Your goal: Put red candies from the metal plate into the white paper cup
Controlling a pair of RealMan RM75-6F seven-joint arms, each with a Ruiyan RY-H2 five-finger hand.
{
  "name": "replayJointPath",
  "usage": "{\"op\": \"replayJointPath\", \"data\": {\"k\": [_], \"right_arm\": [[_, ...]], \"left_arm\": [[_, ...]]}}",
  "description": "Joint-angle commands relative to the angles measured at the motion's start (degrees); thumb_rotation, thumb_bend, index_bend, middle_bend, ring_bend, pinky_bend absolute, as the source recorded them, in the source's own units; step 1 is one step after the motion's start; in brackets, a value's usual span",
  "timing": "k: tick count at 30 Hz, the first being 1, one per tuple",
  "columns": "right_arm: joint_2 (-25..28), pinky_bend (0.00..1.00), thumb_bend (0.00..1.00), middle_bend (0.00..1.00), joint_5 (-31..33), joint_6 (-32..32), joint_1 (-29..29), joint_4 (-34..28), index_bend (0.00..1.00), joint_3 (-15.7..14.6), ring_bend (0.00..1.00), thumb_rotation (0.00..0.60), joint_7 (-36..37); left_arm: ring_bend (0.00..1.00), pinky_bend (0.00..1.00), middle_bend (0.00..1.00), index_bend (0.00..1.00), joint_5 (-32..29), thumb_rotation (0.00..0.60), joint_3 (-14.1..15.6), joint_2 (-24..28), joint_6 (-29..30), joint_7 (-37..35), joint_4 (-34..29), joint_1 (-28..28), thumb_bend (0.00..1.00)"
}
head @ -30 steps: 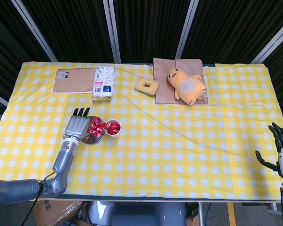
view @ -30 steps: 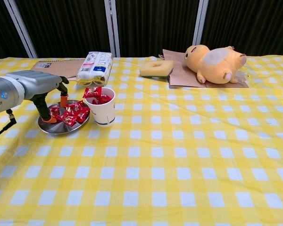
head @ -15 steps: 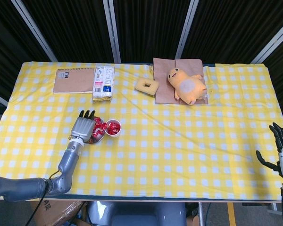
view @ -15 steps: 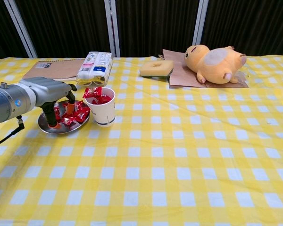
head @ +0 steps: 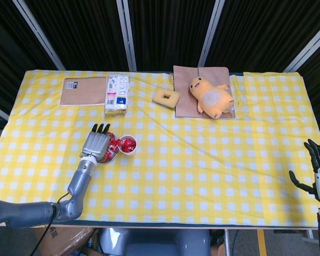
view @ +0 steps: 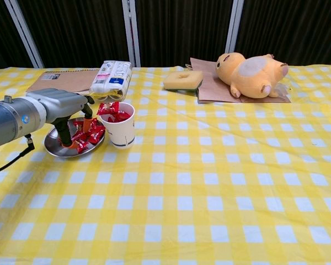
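Reaching over the plate [view: 55,150] at the left of both frames, our left hand [head: 97,144] sits palm-down with its fingers [view: 62,132] pointing into the red candies [view: 91,133]. From the chest view the fingertips are down among the wrappers, touching them, but we cannot tell whether any candy is actually pinched; the head view shows only the back of the hand, fingers held fairly straight and close together.

The plate lies on the yellow checked cloth [head: 202,160], and the cup [view: 119,130] stands upright just to its right, touching or nearly touching its rim. Red candies already fill the cup to the brim, some sticking up above the lip.

Our right hand [head: 317,173] shows only in the head view, at the far lower right edge of the frame, off the table's side, fingers spread and holding nothing.

Along the upper part of the frame, well apart from the plate, we see a brown notebook [head: 84,90] at upper left, a white packet [head: 117,94] just beside it, a yellow sponge ring [head: 165,97] near the middle, and an orange plush toy [head: 210,96] lying on a brown paper bag [head: 184,80].
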Motion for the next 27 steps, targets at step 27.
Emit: {"op": "replayJointPath", "data": {"k": [27], "right_arm": [[-0.15,0.00,0.41,0.00,-0.02,0.63,-0.05,0.29,0.00,0.15,0.00,0.600,0.47]], "left_arm": [[0.00,0.02,0.00,0.54,-2.79,0.600,0.66,0.02,-0.43,1.93,-0.23,0.83,0.41]]}}
